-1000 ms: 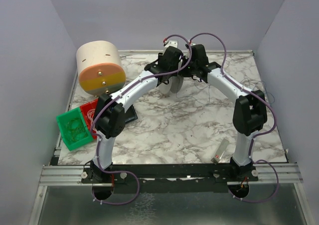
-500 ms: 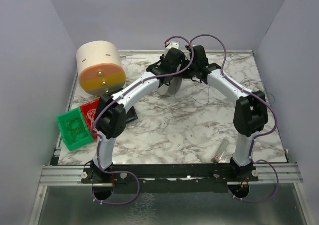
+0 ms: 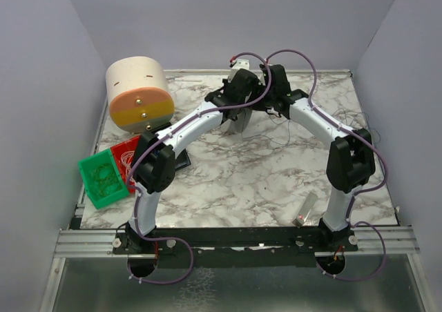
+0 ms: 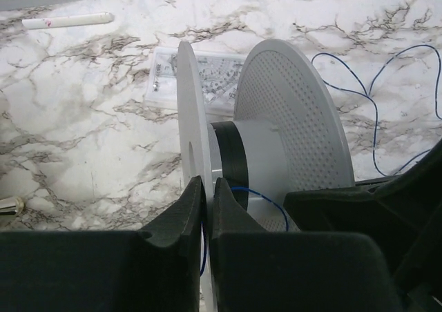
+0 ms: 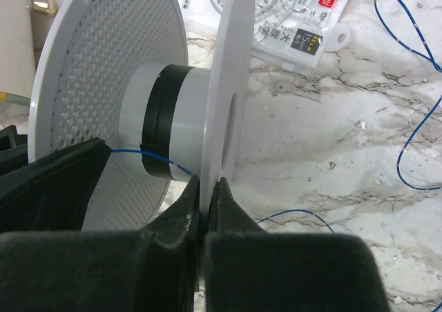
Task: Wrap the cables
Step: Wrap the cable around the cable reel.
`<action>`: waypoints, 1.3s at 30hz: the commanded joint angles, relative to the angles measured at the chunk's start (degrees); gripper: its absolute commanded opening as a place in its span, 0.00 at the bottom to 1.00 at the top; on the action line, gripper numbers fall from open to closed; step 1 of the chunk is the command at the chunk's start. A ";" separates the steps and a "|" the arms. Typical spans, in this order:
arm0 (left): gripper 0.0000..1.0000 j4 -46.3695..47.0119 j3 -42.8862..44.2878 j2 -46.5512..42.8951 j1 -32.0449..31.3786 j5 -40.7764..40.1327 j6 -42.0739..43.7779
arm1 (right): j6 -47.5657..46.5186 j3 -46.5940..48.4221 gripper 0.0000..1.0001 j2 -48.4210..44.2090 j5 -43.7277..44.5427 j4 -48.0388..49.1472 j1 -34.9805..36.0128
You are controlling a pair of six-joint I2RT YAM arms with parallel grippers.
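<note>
A white spool (image 4: 262,153) with a black band around its hub stands on edge, both flanges perforated (image 5: 103,70). The cable is a very thin blue wire (image 4: 373,112). It runs off the hub and lies in loose loops on the marble (image 5: 414,125). My left gripper (image 4: 207,182) is shut on the rim of one flange, with a strand of wire between its fingers. My right gripper (image 5: 205,182) is shut on the other flange's rim. In the top view both grippers meet at the spool (image 3: 238,122) at the table's far middle.
A clear pack of rulers (image 5: 290,22) lies flat just behind the spool. A cream cylinder with an orange end (image 3: 138,94) stands at the far left. Green (image 3: 102,179) and red (image 3: 124,153) bins sit at the left edge. A small clear tube (image 3: 307,208) lies near the right arm's base.
My left gripper's fingers have closed onto the spool's flange. Both arms and the spool are almost where they were.
</note>
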 commanded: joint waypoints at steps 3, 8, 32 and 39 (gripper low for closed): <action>0.00 -4.08 -3.22 2.87 2.41 -4.44 2.38 | 1.25 -0.14 0.01 -6.73 -8.78 3.79 -0.19; 0.00 -3.77 -3.50 3.01 3.43 -1.96 3.34 | -1.99 -1.85 0.00 -7.60 -12.24 5.96 -0.19; 0.00 3.21 -10.93 -0.66 13.73 41.29 16.63 | -19.01 -8.78 0.54 -16.11 -23.70 12.81 -1.29; 0.00 0.31 -9.99 -1.41 11.35 43.82 24.79 | -40.43 -7.34 0.69 -17.60 -22.01 8.10 -3.55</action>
